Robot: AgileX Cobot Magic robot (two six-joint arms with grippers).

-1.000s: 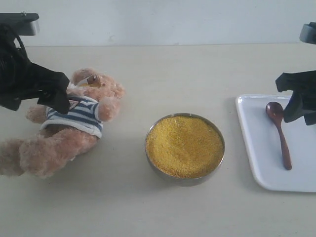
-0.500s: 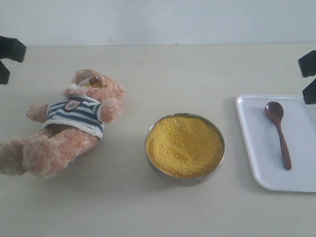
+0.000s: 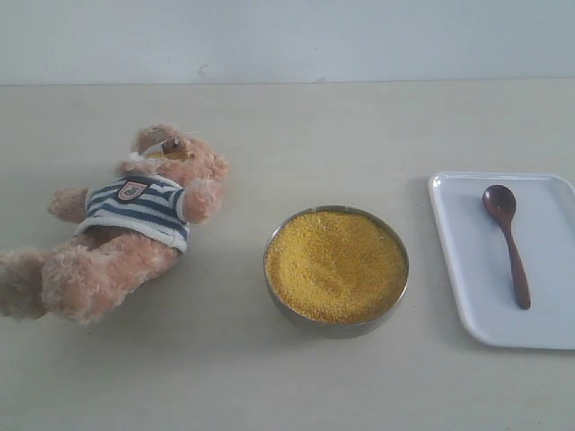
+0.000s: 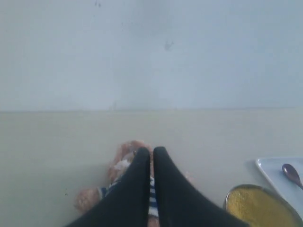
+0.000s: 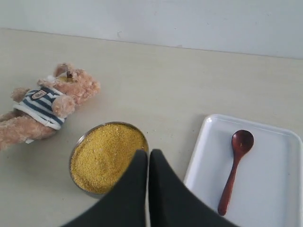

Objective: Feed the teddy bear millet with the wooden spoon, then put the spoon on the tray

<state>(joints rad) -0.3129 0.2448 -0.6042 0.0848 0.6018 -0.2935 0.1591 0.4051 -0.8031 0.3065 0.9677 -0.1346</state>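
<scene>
Left tool point(image 4: 152, 155) aimed at teddy bear point(image 4: 123, 160), right tool point(image 5: 148, 155) at millet point(image 5: 102, 158), both closed, empty

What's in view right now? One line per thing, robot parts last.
teddy bear: 1, light brown with a navy-and-white striped shirt, lying on the table at the left of the exterior view
metal bowl: 1, silver, mid-table between bear and tray
millet: 1 mass, bright yellow, filling the bowl
tray: 1, white, on the table at the right of the exterior view
wooden spoon: 1, dark reddish-brown, lying on the tray
table: 1, beige, under everything
wall: 1, pale grey, behind the table
left pincer: 1, black, shut and empty, seen only in its wrist view
right pincer: 1, black, shut and empty, seen only in its wrist view
</scene>
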